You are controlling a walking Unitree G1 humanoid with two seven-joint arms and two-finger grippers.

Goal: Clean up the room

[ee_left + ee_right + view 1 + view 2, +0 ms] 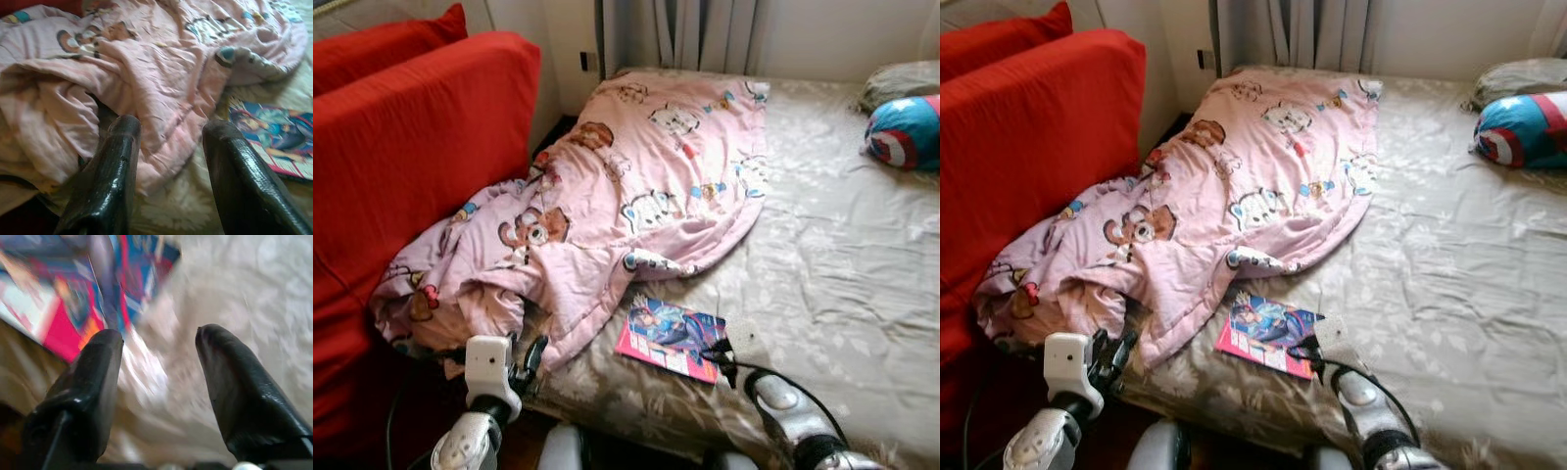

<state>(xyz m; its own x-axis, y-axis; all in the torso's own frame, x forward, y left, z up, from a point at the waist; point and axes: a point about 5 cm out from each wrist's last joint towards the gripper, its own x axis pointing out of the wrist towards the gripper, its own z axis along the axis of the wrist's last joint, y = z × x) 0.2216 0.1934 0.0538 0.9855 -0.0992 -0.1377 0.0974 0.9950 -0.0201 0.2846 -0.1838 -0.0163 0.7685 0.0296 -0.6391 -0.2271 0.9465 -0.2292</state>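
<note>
Bed [842,294] with a grey-beige floral sheet takes the centre and right of the head views; a red sofa [401,147] sits along the left edge. A pink blanket [636,186] with cartoon animal prints lies crumpled from the upper centre down to the lower left, its long axis running diagonally, the lower end bunched against the sofa. A comic book [671,336] with a pink-red border and blue cover art lies flat on the sheet at lower centre, just beside the blanket's hem, long axis tilted toward the lower right; any cover text is too small to read. A blue and red round pillow [906,132] with a star emblem rests at the upper right. Left gripper [168,147], jaws spread, hovers near the blanket's lower fold; its wrist view shows the comic's corner at right. Right gripper [159,352], jaws spread, sits at the comic's near corner; its wrist view is blurred, with the cover at upper left.
</note>
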